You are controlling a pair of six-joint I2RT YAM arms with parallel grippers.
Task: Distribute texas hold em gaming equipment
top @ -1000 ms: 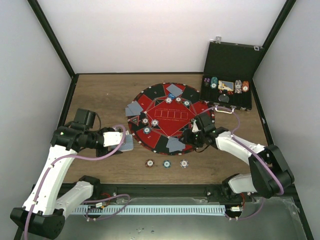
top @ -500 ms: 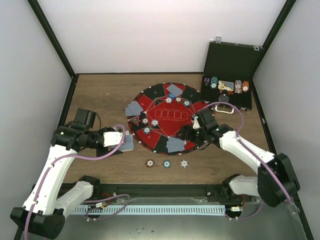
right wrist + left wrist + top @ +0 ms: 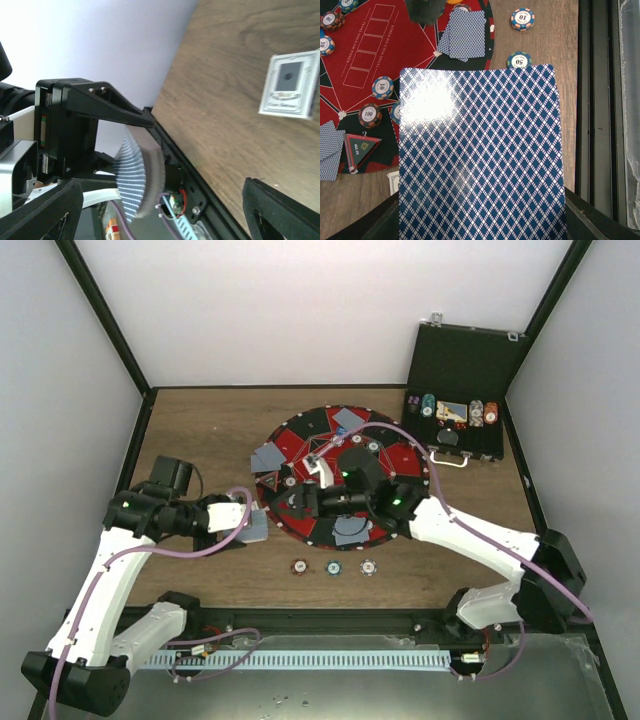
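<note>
My left gripper [image 3: 250, 527] is shut on a deck of blue-backed cards [image 3: 480, 155], held over the wood just left of the mat. The deck fills the left wrist view and shows edge-on in the right wrist view [image 3: 142, 175]. My right gripper [image 3: 293, 502] is open and empty; it reaches left across the mat and faces the deck from a short way off, its jaws wide apart at the bottom corners of the right wrist view [image 3: 160, 220]. Card pairs lie on the mat [image 3: 267, 457] [image 3: 349, 420] [image 3: 351, 530]. Three chips [image 3: 334, 567] lie in a row on the wood.
The round red-and-black mat [image 3: 300, 435] carries several chips [image 3: 382, 87] and a triangular all-in marker [image 3: 362, 146]. The open black case [image 3: 470, 360] with chips stands at the back right. A white card [image 3: 290, 85] lies on the wood.
My right arm has swung left across the mat, from its right edge to close by the deck. My left arm and the deck have not moved.
</note>
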